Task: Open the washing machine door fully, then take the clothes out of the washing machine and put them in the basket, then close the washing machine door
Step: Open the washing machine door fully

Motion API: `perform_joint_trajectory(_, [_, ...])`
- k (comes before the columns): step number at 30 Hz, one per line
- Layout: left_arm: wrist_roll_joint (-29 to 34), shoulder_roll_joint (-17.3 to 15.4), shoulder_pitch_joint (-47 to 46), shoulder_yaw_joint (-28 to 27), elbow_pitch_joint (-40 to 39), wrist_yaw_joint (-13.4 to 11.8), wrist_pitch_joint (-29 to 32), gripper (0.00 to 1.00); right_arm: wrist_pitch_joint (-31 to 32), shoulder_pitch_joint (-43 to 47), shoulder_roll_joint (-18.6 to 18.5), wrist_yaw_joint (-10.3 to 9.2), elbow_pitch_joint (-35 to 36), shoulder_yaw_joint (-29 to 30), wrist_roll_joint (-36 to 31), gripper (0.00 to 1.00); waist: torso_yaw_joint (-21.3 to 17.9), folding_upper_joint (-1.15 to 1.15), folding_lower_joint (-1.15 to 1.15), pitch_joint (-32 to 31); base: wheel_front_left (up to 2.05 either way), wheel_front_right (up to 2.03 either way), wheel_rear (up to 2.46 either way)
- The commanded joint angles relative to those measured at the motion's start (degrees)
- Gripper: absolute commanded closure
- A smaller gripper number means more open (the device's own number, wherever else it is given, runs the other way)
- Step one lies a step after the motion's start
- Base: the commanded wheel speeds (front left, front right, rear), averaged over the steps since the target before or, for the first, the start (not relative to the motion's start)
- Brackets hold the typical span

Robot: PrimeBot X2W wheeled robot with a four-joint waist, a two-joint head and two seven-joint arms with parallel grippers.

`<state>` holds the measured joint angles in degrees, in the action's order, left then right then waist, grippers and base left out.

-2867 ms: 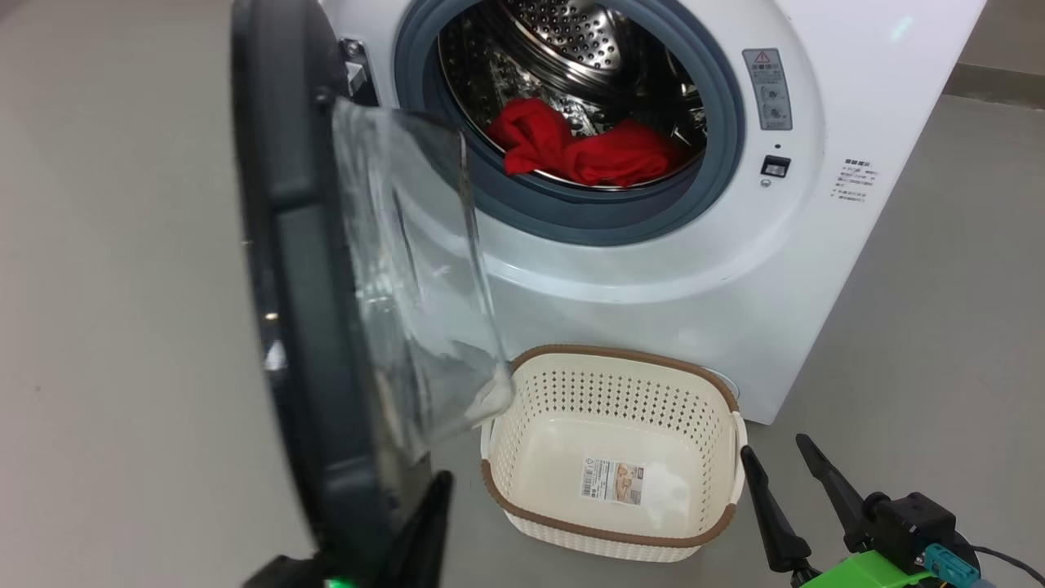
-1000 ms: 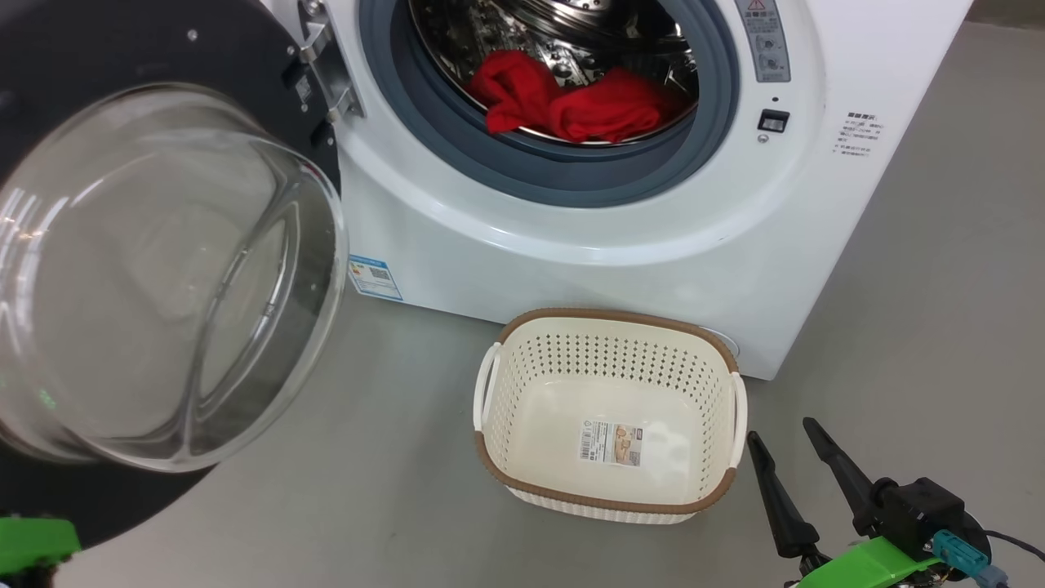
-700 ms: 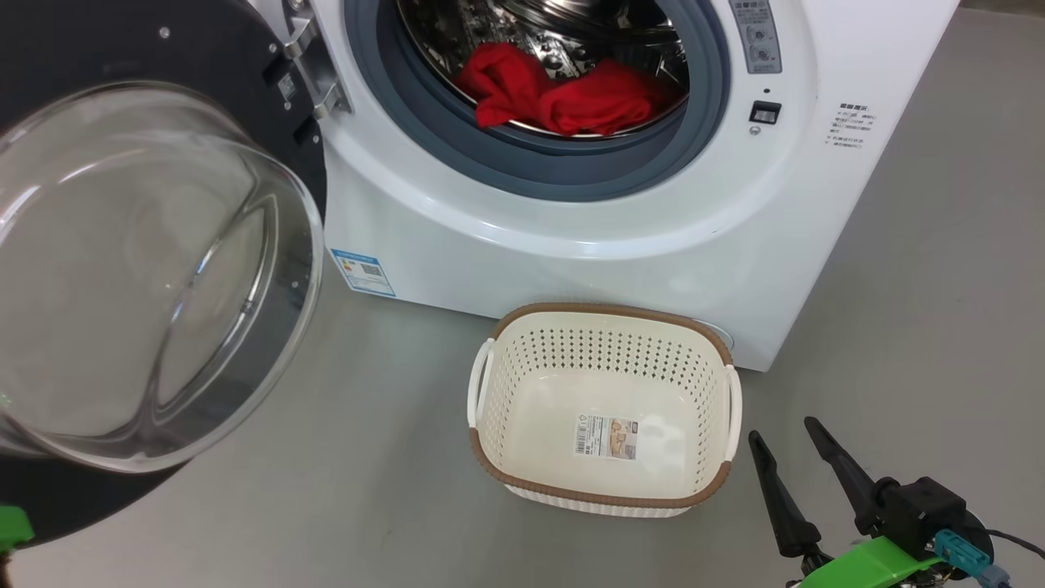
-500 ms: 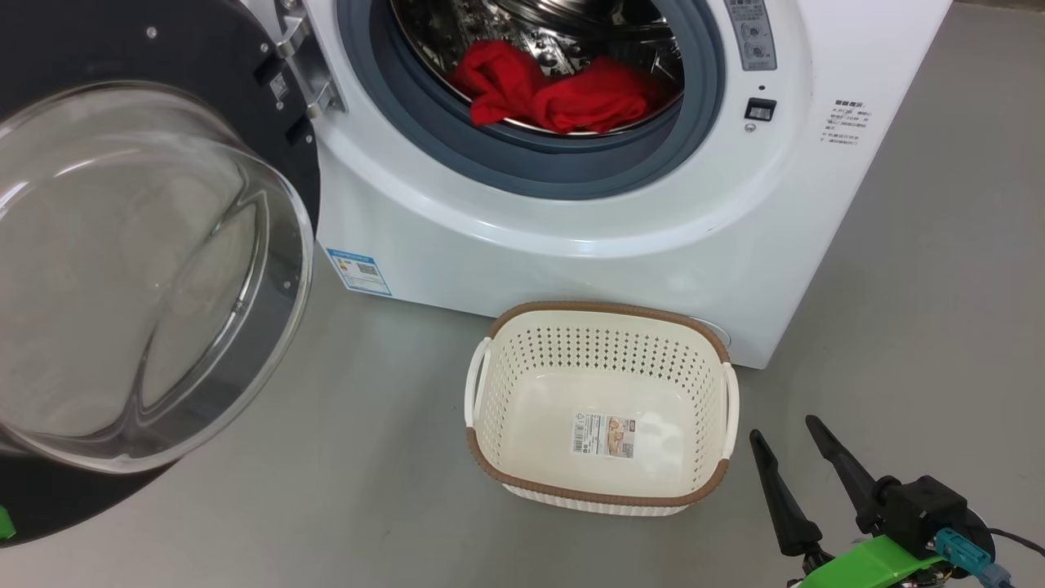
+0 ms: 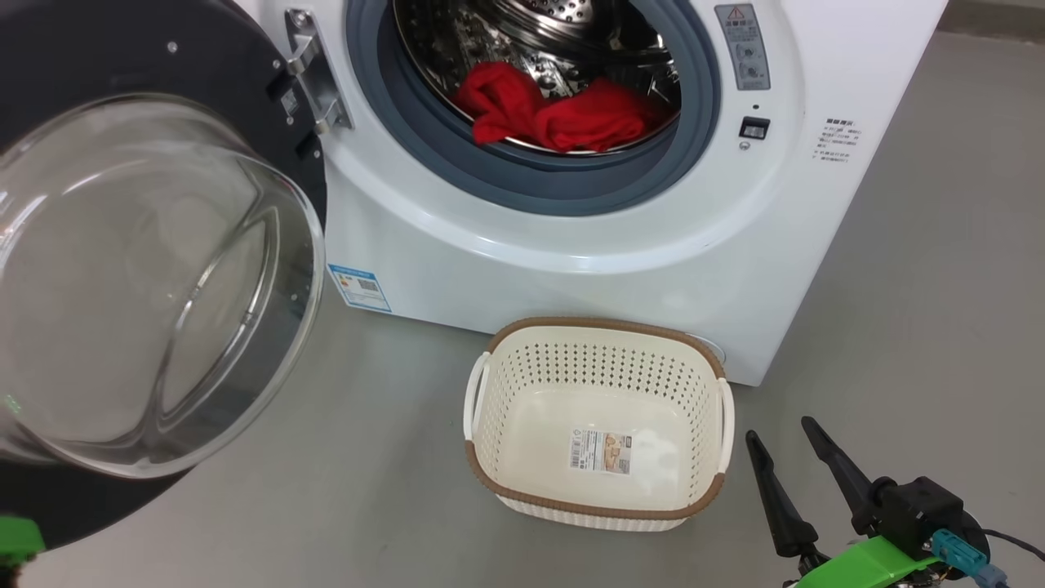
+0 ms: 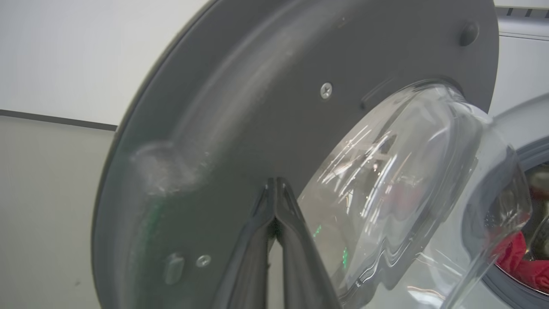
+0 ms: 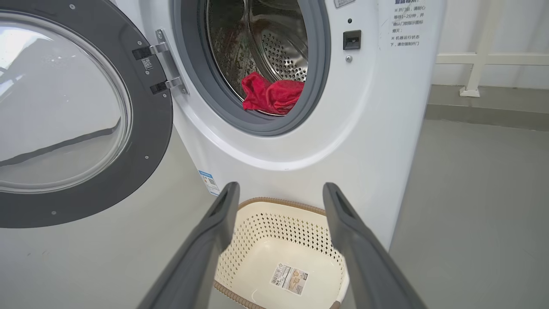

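1. The washing machine (image 5: 571, 269) is a white front-loader standing on the grey floor (image 5: 367, 474). Its round opening is edged by a grey rubber ring (image 5: 531, 184), with the perforated steel drum (image 5: 571, 33) behind it.
2. The washing machine door (image 5: 122, 65) hangs from a metal hinge (image 5: 314, 82) on the left of the opening. It is swung wide, so its dark inner face and bulging clear window (image 5: 147, 286) are turned outward, well clear of the opening.
3. The basket (image 5: 604, 325) sits upright on the floor just in front of the machine's lower right corner. It is cream-white and perforated with a brown rim, and a label sticker (image 5: 602, 452) is on its floor.
4. The clothes (image 5: 555, 118) are a bunched red heap at the bottom of the drum, just behind the rubber ring.
5. The right gripper (image 5: 778, 430) hovers low to the right of the basket. Its two dark fingers are spread wide with nothing between them, and in the right wrist view they frame the basket.
6. The left gripper (image 6: 274, 182) has its fingers pressed together on nothing. Its tips are right at the door's dark inner face beside the window, but whether they touch it cannot be told.
7. A small blue label (image 5: 359, 286) is stuck on the machine's lower left front
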<state>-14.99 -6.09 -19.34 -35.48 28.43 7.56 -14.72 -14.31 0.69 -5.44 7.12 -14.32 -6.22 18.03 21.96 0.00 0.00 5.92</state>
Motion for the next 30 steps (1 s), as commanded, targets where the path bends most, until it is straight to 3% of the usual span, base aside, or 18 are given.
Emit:
perform_joint_trajectory(1, [-0.28,-1.99,0.89,-0.69,-2.03,-0.08,-0.28,1.0,-0.69,-1.71,-0.34,0.36,1.28,-1.24,0.19,0.0,0.05,0.0,0.0,-0.44,0.0,0.0,0.0])
perform_joint_trajectory(9, [-0.78,0.16,6.6,3.08,-6.77,-0.08,-0.28,0.93,-0.69,-1.21,0.22,0.36,1.29,-1.22,0.36,0.0,-0.22,0.0,0.0,-2.01,0.0,0.0,0.0])
perform_joint_trajectory(22, [-2.57,2.24,15.77,14.69,-14.54,-0.08,-0.28,0.55,-0.69,-0.97,0.46,0.36,1.88,-0.24,0.51,0.0,-3.21,0.0,0.0,-2.72,0.0,0.0,0.0])
perform_joint_trajectory(24, [-2.97,2.26,16.45,16.83,-15.5,-0.08,-0.28,0.24,-0.69,-1.01,0.44,0.36,2.06,0.22,0.44,0.0,-3.97,0.0,0.0,-2.61,0.0,0.0,0.0])
perform_joint_trajectory(25, [-2.97,2.26,16.45,16.83,-15.5,-0.08,-0.28,0.24,-0.69,-1.01,0.44,0.36,2.06,0.22,0.44,0.0,-3.97,0.0,0.0,-2.61,0.0,0.0,0.0])
perform_joint_trajectory(27, [-3.37,2.15,16.97,18.55,-16.36,-0.08,-0.28,0.0,-0.69,-1.06,0.4,0.36,2.24,0.67,0.36,0.0,-4.81,0.0,0.0,-2.44,0.0,0.0,0.0])
perform_joint_trajectory(30, [-3.7,1.42,17.44,21.63,-17.44,-0.08,-0.28,0.0,-0.69,-1.26,0.22,0.36,2.39,1.23,0.3,0.0,-6.17,0.0,0.0,-2.04,0.0,0.0,0.0])
